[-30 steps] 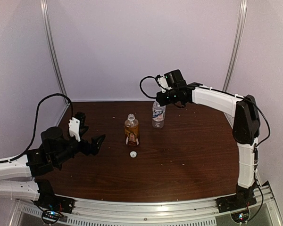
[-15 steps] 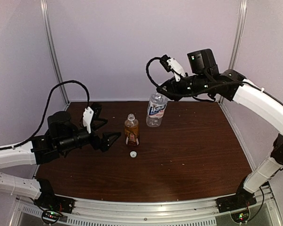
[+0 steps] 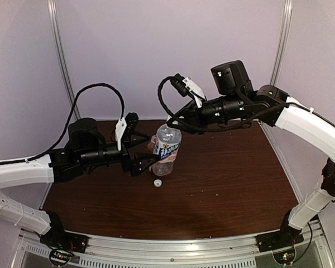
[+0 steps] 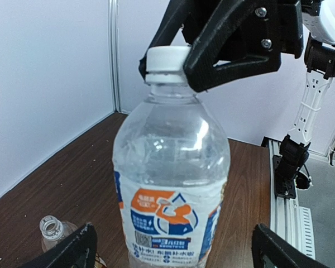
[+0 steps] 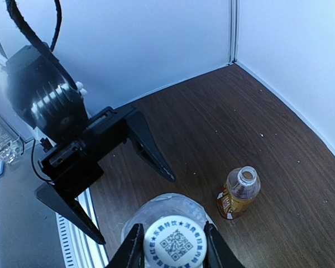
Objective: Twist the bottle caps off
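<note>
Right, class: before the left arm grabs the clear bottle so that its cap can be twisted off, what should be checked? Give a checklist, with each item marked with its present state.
1. Right pincer shut on the white cap: ok.
2. Left pincer open wide enough for the clear bottle: ok.
3. Bottle centred in the left pincer's gap, by the left wrist view: ok.
4. Left pincer gripping the bottle's body: not ok, no contact yet.
5. Uncapped amber bottle out of the left pincer's way: cannot tell; it stands close by.
6. Loose cap lying on the table, below the held bottle: ok.
</note>
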Robot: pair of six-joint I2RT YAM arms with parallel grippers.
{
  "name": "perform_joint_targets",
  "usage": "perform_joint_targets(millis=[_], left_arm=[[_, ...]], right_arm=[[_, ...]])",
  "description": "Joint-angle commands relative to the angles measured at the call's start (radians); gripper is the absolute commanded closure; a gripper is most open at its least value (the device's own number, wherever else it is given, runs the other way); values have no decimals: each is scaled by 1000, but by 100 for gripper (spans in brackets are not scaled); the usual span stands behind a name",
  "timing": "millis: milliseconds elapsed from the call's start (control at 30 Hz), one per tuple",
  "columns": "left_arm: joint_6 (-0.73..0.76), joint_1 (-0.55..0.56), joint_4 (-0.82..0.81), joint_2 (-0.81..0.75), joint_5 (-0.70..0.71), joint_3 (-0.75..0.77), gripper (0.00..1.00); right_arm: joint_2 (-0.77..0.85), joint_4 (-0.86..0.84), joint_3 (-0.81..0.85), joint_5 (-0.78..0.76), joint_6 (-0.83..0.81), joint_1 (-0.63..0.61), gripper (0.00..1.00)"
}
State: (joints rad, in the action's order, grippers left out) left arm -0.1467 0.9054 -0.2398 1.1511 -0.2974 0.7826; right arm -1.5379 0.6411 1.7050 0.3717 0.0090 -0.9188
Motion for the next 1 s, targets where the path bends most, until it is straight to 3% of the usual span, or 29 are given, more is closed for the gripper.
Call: perform_joint_targets(millis=[0,100,300,700,800,967], left_arm=[[49,7,-39,46,-68,52,2],[61,7,-35,71,-86,65,4],[79,7,-34,78,-73,66,18],[98,8,-33,72,-122,54,53],[94,7,-59,49,-123,29,56],[80,8,-76,27,-129,-1,61]], right_arm=[[-27,-66,39,81,47,-21,100],[-39,-93,39,114,66,-27,100],[-49,-120,36,155,81,-28,100],[-36,-166,5,166,106,-28,99],[-15,-193,-23,141,122,-30,84],[33,-303,-100,119,172,-29,44]])
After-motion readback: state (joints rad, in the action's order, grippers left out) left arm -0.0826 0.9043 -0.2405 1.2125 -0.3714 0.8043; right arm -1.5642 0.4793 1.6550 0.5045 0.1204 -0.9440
